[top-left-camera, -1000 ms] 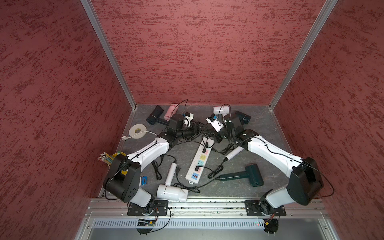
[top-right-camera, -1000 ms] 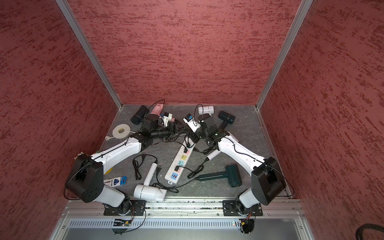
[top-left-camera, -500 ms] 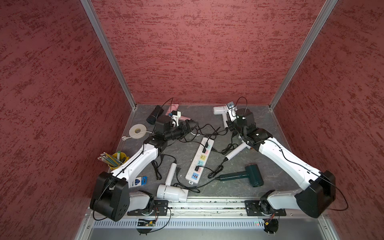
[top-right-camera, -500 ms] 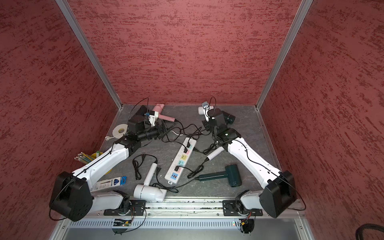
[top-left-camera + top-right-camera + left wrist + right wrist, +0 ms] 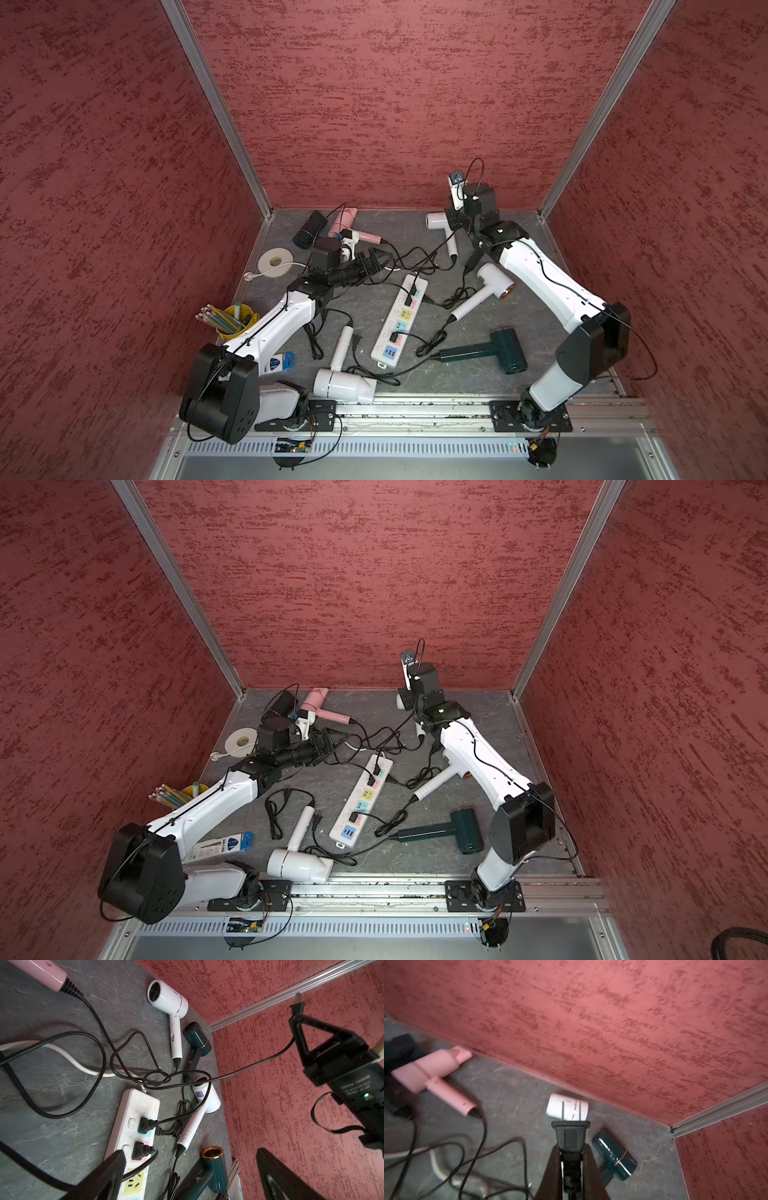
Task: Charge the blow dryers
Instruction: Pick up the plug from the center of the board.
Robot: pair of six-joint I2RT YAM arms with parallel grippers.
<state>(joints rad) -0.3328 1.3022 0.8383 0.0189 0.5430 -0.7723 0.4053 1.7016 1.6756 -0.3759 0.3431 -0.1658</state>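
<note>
A: Grey stone-look table (image 5: 465,384) inside red walls (image 5: 374,104). Starting near?

B: Yes. Nearest, left of centre, the near white dryer (image 5: 345,384), apparently unplugged. To its right, the green dryer (image 5: 498,351). Between them, stretching away, the power strip (image 5: 401,320) with some sockets taken.

A: Farther?

B: Mid-right, the middle white dryer (image 5: 490,286). Along the far wall, the far white dryer (image 5: 438,221), then leftward the pink dryer (image 5: 353,230) and the black dryer (image 5: 309,235).

A: Grippers?

B: Left of the strip, well above the tangle, the left gripper (image 5: 376,262) with spread fingers, grasping nothing. Up by the far wall, on an outstretched arm with upturned wrist, the right gripper (image 5: 572,1153), clenched on a black plug (image 5: 571,1130) with prongs forward.

A: Handling?

B: Probably small, hard, light, with bendable prongs. Best pinched on the flat sides of the body, never by the cord (image 5: 249,1066): limp, tangled, likely to snag. Owner of that cord: impossible to tell.
</note>
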